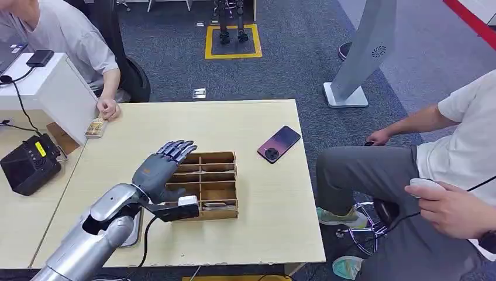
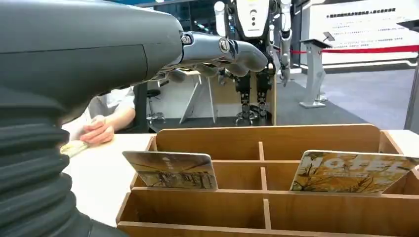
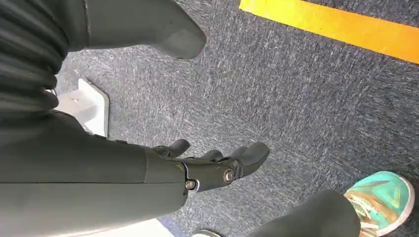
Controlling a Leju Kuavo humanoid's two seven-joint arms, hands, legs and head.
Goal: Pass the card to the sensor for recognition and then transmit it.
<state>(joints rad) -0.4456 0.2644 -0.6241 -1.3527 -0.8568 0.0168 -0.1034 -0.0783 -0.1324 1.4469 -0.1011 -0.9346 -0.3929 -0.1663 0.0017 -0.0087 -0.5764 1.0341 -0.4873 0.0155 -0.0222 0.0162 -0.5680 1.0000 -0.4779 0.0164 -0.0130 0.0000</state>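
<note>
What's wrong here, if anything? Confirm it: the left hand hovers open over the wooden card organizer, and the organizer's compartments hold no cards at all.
One thing is wrong. The left hand does hover open over the wooden card organizer, but the organizer is not empty: the left wrist view shows two cards standing in its compartments, one nearer the hand and another farther along.

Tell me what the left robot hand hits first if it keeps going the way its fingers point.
Probably nothing close: the left robot hand hovers above the compartmented wooden card box, fingers pointing beyond it over the bare light wooden table. Height is unclear.
</note>
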